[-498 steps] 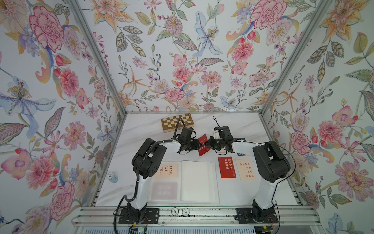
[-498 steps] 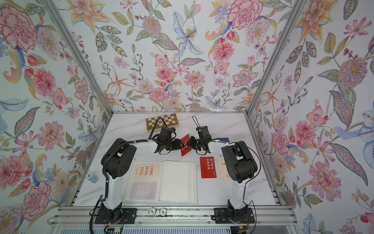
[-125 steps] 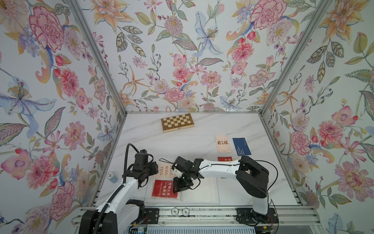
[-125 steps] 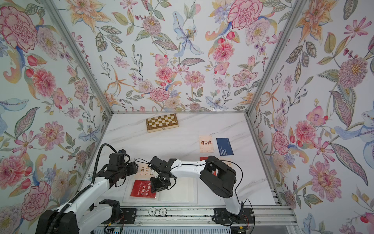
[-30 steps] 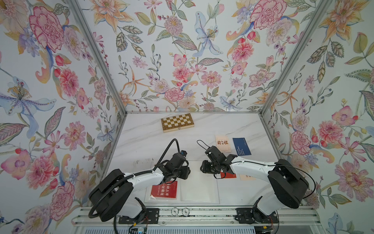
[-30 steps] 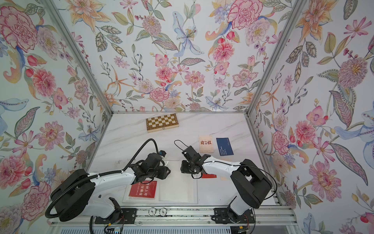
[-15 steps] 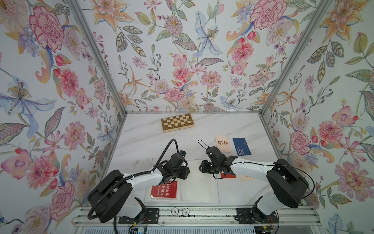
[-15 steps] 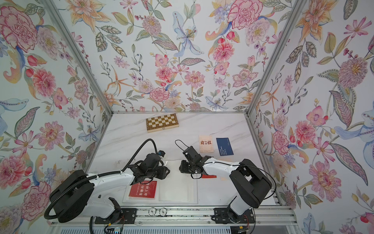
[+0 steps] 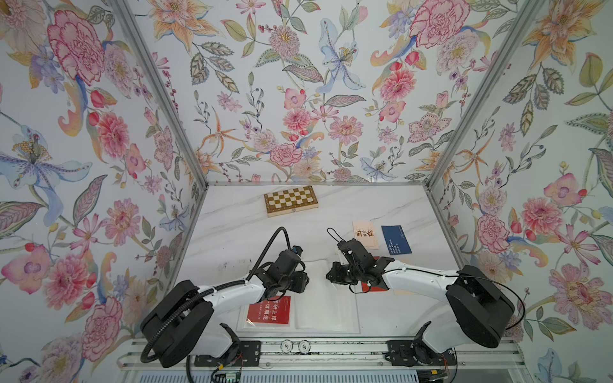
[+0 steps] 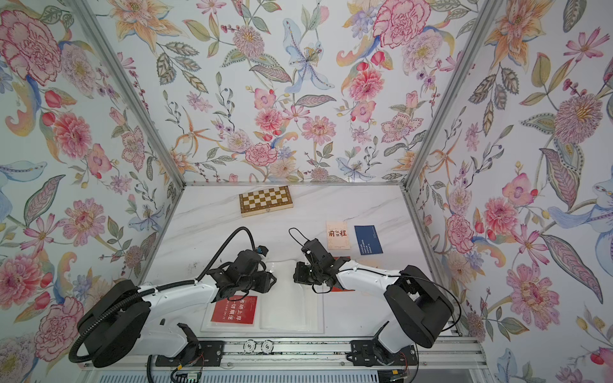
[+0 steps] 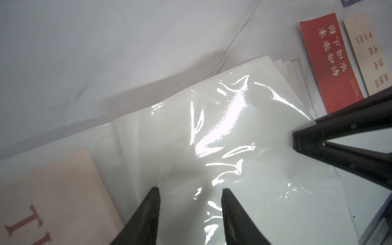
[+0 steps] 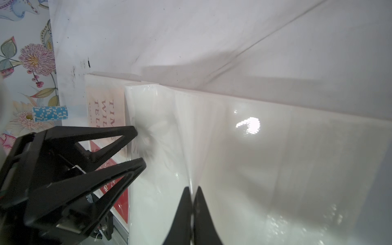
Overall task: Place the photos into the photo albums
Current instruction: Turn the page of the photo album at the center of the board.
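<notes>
At the table's near edge the white photo album [image 9: 325, 315] [image 10: 288, 315] lies open, with a red photo [image 9: 269, 310] [image 10: 234, 309] sleeved in its left page and a cream TIME WILL TELL photo [image 11: 53, 191] [image 12: 106, 112] sleeved just beyond it. The left gripper [image 11: 188, 189] [image 12: 139, 148] reaches in over the spine with its jaws spread, one tip dimpling the glossy film. Facing it, the right gripper [image 12: 192, 188] [image 9: 330, 277] has its jaws pressed together on a raised fold of the translucent sleeve page [image 12: 184, 137]. Just beside the album's right edge, partly under the right arm, lie a loose red photo [image 11: 331, 63] and a loose cream photo [image 11: 369, 53]. Farther back a cream calligraphy photo [image 9: 365, 233] [image 10: 337, 235] and a navy photo [image 9: 395, 239] [image 10: 367, 239] rest side by side. The chessboard box [image 9: 291, 200] [image 10: 266, 200] sits near the back wall.
</notes>
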